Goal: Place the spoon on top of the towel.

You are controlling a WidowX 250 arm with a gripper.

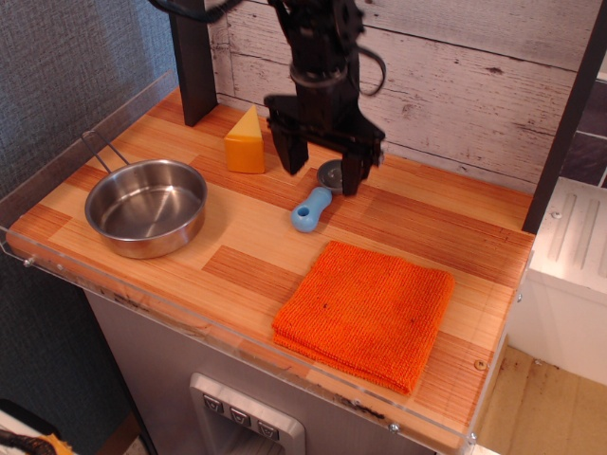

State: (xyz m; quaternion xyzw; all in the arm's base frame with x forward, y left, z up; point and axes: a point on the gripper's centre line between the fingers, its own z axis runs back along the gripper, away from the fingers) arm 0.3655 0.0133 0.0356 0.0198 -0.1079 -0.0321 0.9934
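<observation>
We see a wood-plank counter (237, 265) in mixed light and reddish strips, edged with a clear acrylic rim on the front and left sides. On its left sits a round stainless steel pan (146, 207) with a wire handle pointing back-left; the pan is upright and nothing is inside it. Behind it, well apart, stands a yellow-orange cheese wedge (246, 142), point up, near the back. A dark vertical post (193, 57) rises at the back-left corner. Behind everything runs a whitewashed plank wall (455, 85). A grey panel with buttons (245, 417) sits under the counter front.
</observation>
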